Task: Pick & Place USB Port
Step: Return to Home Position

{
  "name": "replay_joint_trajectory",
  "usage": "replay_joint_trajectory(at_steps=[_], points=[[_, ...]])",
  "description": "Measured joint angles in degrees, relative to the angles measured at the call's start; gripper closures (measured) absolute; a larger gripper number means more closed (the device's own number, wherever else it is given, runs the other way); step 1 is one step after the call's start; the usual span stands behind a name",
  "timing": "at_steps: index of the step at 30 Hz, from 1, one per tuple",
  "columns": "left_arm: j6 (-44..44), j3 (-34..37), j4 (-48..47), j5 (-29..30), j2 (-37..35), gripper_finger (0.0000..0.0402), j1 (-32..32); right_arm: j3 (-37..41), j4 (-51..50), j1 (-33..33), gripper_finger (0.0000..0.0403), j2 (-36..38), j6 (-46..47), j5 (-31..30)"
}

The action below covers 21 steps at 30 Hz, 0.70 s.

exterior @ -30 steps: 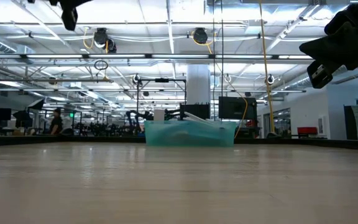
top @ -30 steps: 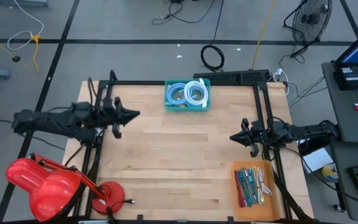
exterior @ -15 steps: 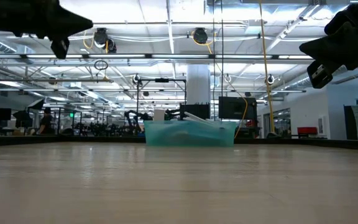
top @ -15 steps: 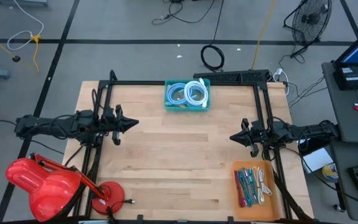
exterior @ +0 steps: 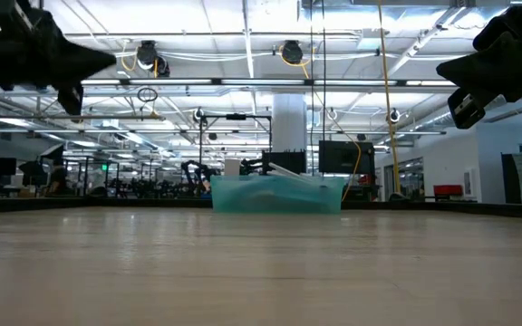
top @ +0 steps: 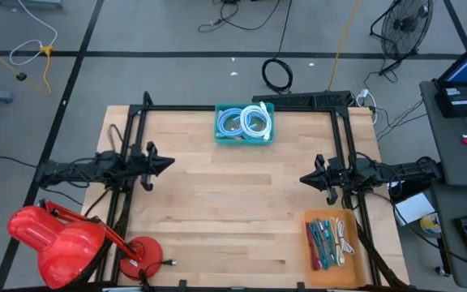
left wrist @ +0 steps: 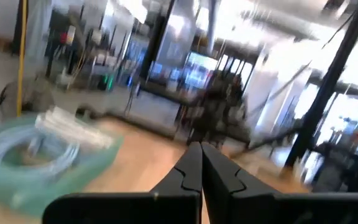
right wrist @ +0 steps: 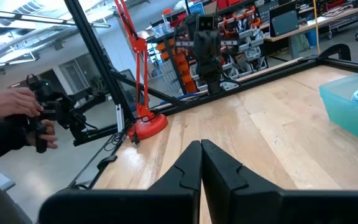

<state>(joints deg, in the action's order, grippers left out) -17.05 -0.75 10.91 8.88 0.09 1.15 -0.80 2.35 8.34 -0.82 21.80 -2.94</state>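
My left gripper (top: 169, 161) has drawn back toward the left edge of the table (top: 225, 203) and moved a little nearer the front compared with a second ago. In the low view it has dropped from the top edge of the picture to hang high at the left. My right gripper (top: 304, 178) has not shifted; it hovers over the right side of the table, pointing inward. Both grippers have their fingers pressed together with nothing between them, as each wrist view shows. The blue bin (top: 217, 130) stands at the middle of the far edge, where it stood before. It holds a coiled blue cable (top: 232, 123) and, beside it, a coiled white cable (top: 255, 122). The orange bin (top: 328, 215) sits at the near right corner, just in front of my right arm. In it lie several slim red and teal pieces (top: 321, 242) side by side, with a thin white cable (top: 345, 239) along their right. They are too small for me to tell which of them is a USB part, and no such part lies loose on the bare wood between the bins.
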Motion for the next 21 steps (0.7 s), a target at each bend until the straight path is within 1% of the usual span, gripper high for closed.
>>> replay_joint_trajectory(at_steps=[7, 13, 18, 21], points=[[-0.16, -0.22, -8.64, 1.18, 0.26, 0.0401, 0.04, 0.0, 0.02, 0.0, 0.0403, 0.0, -0.02, 0.0], [-1.08, -0.29, -8.89, 1.84, 2.11, 0.0401, -0.11, 0.0, 0.02, 0.0, 0.0403, -0.01, -0.01, 0.0], [-1.13, -0.31, -9.33, -0.45, 5.46, 0.0401, 0.09, 0.0, 0.02, 0.0, 0.0403, 0.0, 0.0, 0.0], [-1.23, -0.31, -9.43, -0.73, 7.39, 0.04, 0.09, 0.0, 0.02, 0.0, 0.0403, -0.02, -0.01, 0.01]])
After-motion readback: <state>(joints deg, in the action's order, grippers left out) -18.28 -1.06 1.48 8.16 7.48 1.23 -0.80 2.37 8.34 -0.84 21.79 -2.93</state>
